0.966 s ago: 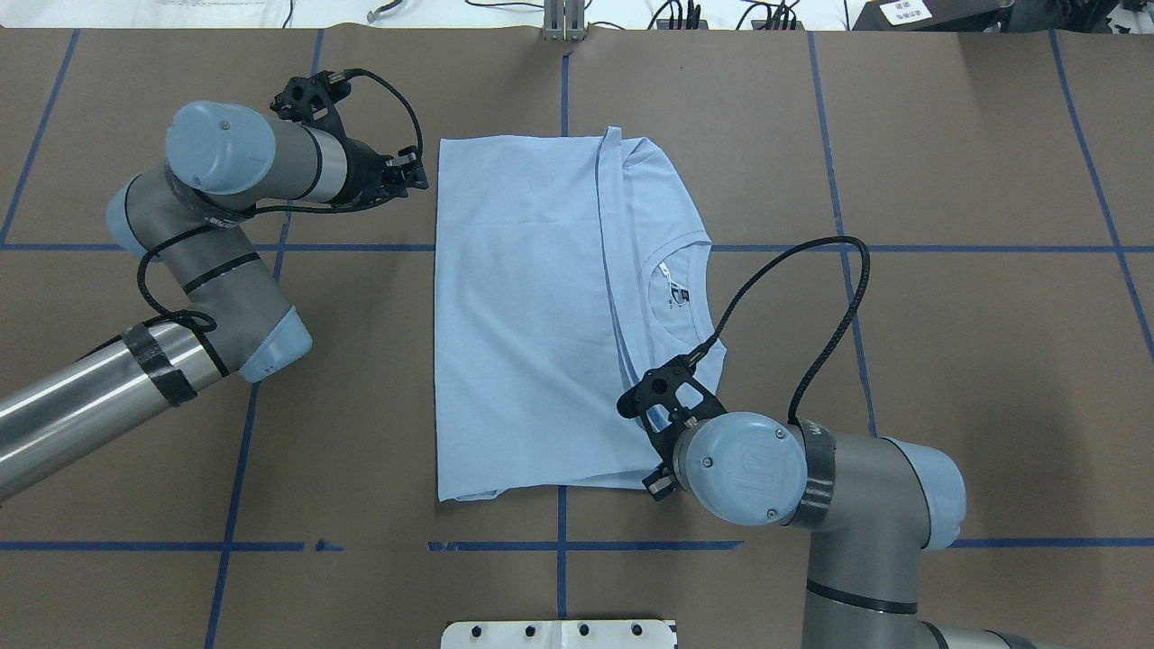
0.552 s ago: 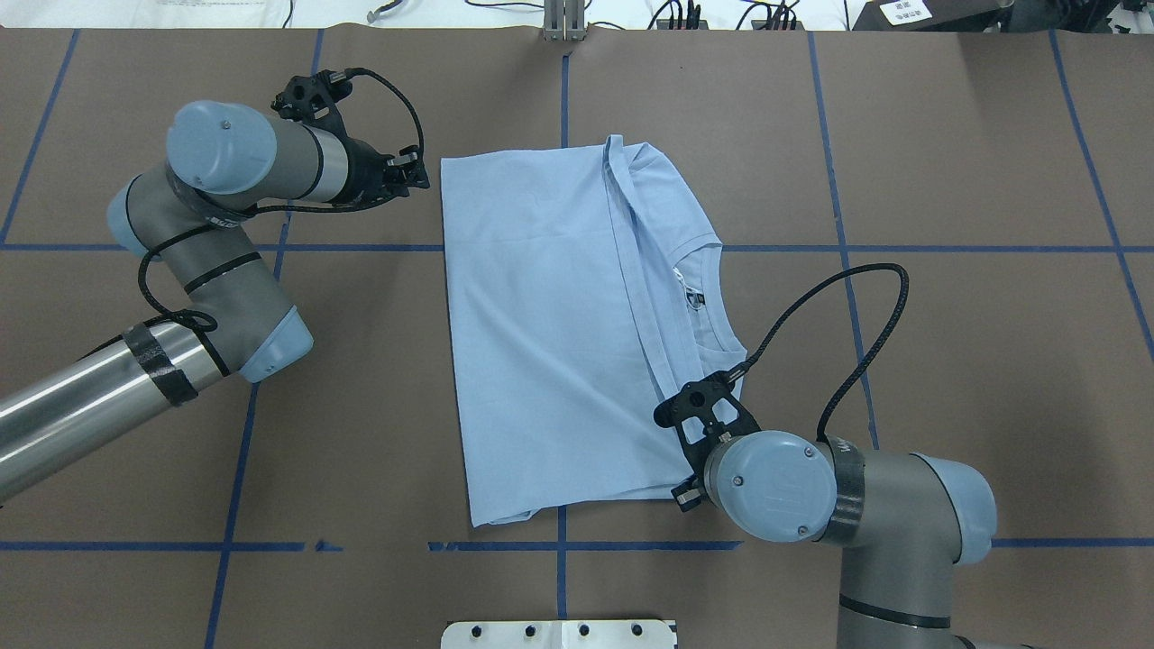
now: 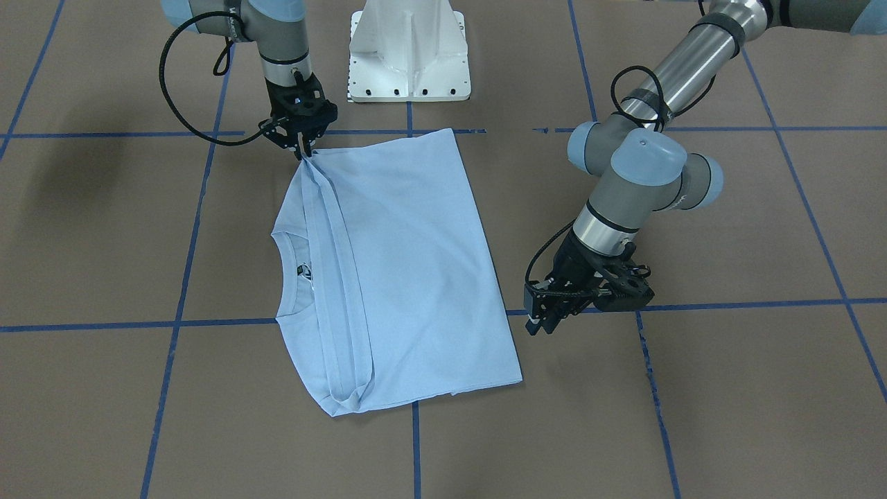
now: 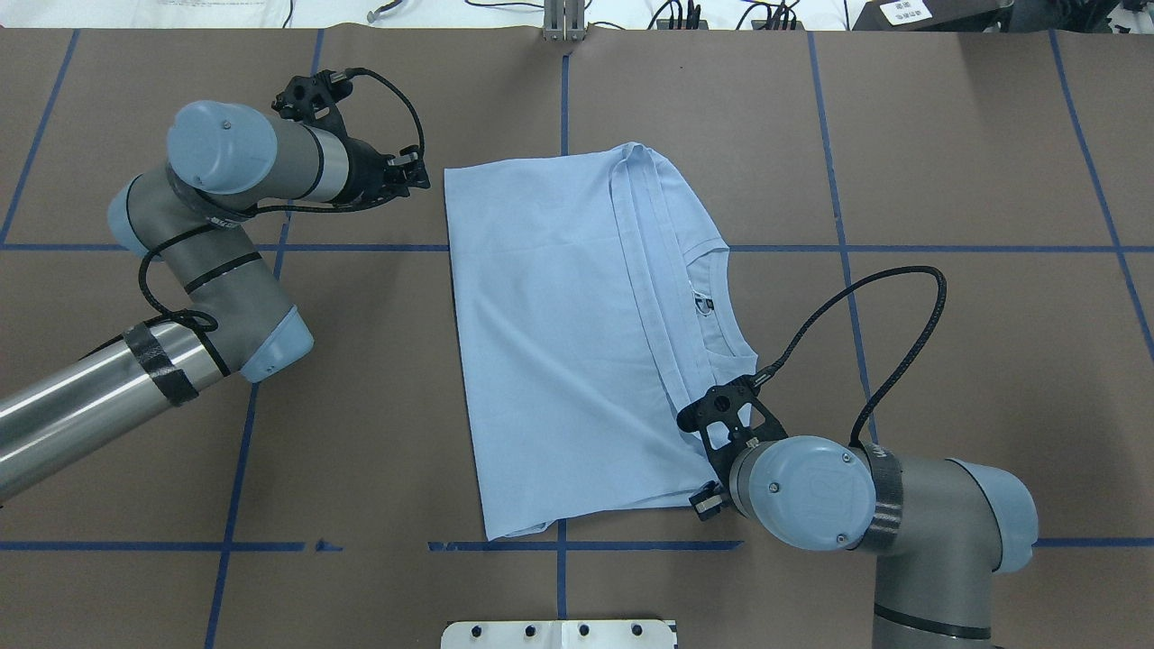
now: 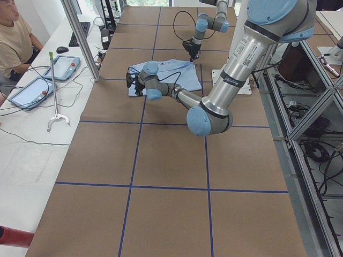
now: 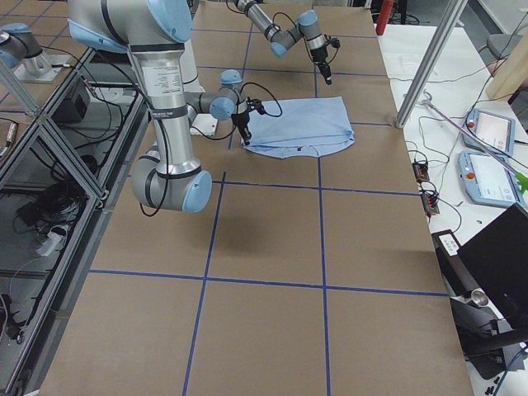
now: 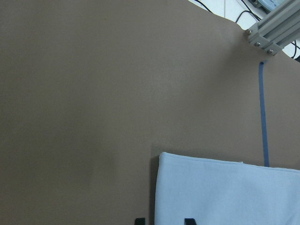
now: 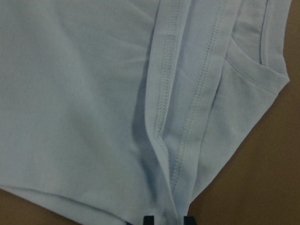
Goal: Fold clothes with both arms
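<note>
The light blue T-shirt [image 4: 559, 342] lies folded lengthwise on the brown table, skewed, with its collar [image 4: 712, 297] and neck label on the right side. My right gripper [image 3: 303, 149] is just opening at the shirt's near corner, where the folded hems meet. In the right wrist view the stitched hem layers [image 8: 183, 140] run down between its fingertips. In the overhead view the wrist hides that gripper. My left gripper [image 4: 420, 174] hangs open just left of the shirt's far left corner, holding nothing. In the left wrist view that corner [image 7: 161, 157] lies ahead of the fingertips.
The white pedestal base [image 3: 409, 55] stands at the near edge. Blue tape lines [image 4: 838, 248] cross the table. An aluminium post [image 4: 564, 22] and cables sit at the far edge. A person [image 5: 16, 37] sits at a side table with tablets.
My right gripper has moved right and toward the robot, dragging the shirt's near corner with it. The shirt has slid right and turned askew. The left arm has stayed put.
</note>
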Tool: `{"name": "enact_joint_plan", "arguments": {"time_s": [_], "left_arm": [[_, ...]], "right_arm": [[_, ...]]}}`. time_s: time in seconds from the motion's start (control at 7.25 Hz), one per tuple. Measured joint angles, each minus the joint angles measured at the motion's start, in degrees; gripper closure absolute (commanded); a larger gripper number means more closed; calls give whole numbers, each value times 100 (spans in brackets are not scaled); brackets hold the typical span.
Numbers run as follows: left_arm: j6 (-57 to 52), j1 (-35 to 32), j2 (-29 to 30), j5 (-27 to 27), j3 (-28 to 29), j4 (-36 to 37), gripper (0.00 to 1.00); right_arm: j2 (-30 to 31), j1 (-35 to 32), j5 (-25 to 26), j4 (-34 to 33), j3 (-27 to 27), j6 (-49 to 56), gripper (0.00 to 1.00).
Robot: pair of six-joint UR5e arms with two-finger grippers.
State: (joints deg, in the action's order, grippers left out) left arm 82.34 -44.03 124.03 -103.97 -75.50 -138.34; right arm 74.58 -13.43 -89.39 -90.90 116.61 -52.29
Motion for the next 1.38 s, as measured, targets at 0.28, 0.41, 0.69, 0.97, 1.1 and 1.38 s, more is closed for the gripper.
{"name": "enact_joint_plan", "arguments": {"time_s": [0.28, 0.41, 0.69, 0.97, 1.1, 1.38], "left_arm": [[-4, 0, -1, 0, 0, 0, 60], [-3, 0, -1, 0, 0, 0, 60], [-6, 0, -7, 0, 0, 0, 60], [-7, 0, -15, 0, 0, 0, 61], [-7, 0, -17, 0, 0, 0, 60], [-7, 0, -19, 0, 0, -2, 60]], "right_arm": [[-101, -33, 50, 2, -39, 7, 41], [-273, -100, 73, 2, -178, 26, 49], [-596, -232, 86, 2, -527, 82, 53], [-708, -348, 88, 5, -710, 236, 74], [-720, -398, 88, 8, -749, 325, 100], [-723, -461, 57, 11, -783, 397, 100]]}}
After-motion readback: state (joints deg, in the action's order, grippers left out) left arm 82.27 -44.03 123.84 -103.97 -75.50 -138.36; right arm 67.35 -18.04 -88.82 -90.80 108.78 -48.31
